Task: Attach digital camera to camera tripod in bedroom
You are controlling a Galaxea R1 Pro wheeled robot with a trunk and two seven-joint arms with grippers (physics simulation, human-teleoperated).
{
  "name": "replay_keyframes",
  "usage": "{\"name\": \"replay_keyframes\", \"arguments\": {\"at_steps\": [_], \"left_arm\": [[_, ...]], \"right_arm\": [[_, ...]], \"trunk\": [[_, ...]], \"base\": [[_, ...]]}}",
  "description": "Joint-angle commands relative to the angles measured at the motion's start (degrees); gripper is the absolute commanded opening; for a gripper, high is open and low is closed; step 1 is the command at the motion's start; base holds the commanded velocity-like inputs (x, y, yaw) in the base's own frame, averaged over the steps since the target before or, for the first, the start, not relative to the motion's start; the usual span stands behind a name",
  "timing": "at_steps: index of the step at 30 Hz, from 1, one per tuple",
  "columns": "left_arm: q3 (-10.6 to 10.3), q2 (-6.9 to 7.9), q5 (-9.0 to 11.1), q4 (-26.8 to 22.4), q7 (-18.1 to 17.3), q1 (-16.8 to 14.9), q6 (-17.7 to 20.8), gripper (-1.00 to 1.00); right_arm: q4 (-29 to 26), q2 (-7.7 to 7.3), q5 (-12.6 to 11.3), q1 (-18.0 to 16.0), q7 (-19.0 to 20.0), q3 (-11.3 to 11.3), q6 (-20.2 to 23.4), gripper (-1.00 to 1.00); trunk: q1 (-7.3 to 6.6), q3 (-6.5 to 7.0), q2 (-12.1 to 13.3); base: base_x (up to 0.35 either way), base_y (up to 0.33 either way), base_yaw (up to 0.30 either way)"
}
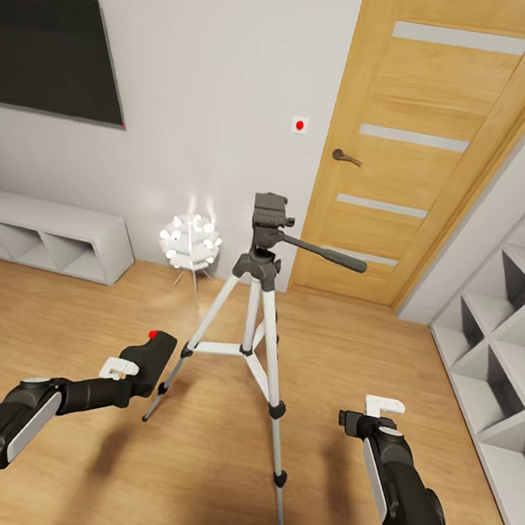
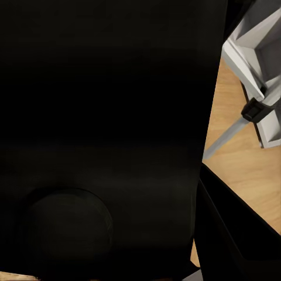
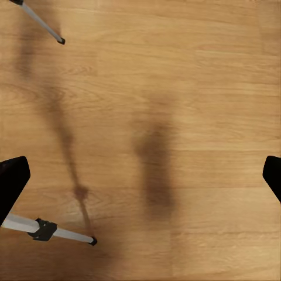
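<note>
The digital camera (image 1: pixel 153 361) was held clamped in the left gripper (image 1: pixel 137 371), low and left of the camera tripod (image 1: pixel 250 328), whose head stood above; the right gripper (image 1: pixel 362 417) was spread empty.

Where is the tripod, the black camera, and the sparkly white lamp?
camera tripod (image 1: pixel 270 213), head view, on its dark grey head.
digital camera (image 1: pixel 155 360), head view, on its black body.
white lamp (image 1: pixel 189 242), head view, on its spiky ball.

Black digital camera (image 1: pixel 154 357) in left jaws, beside upright silver-legged camera tripod (image 1: pixel 255 295) on bedroom floor
</note>
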Motion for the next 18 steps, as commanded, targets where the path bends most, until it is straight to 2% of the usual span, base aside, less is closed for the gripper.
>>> {"name": "replay_keyframes", "arguments": {"at_steps": [1,6,12,18], "left_arm": [[-0.14,0.06,0.51,-0.03,0.00,-0.06,0.40,-1.00],[-0.14,0.06,0.51,0.01,0.00,-0.05,0.41,-1.00],[-0.10,0.06,0.51,0.07,0.15,-0.05,0.40,-1.00],[-0.07,0.06,0.51,0.21,0.17,-0.07,0.40,-1.00]], "right_arm": [[-0.05,-0.01,0.31,-0.04,-0.05,0.02,0.33,1.00],[0.18,-0.09,0.39,-0.04,-0.16,0.05,0.25,1.00],[0.26,-0.29,0.68,-0.04,0.05,0.08,0.22,1.00],[0.26,-0.30,0.64,-0.04,0.07,0.11,0.27,1.00]], "trunk": [[0.04,-0.10,-0.11],[0.04,-0.10,-0.11],[0.04,-0.10,-0.11],[0.04,-0.10,-0.11]], "base": [[0.041,0.000,0.000],[0.021,0.000,0.000],[0.157,0.000,0.000],[0.043,0.000,0.000]]}}
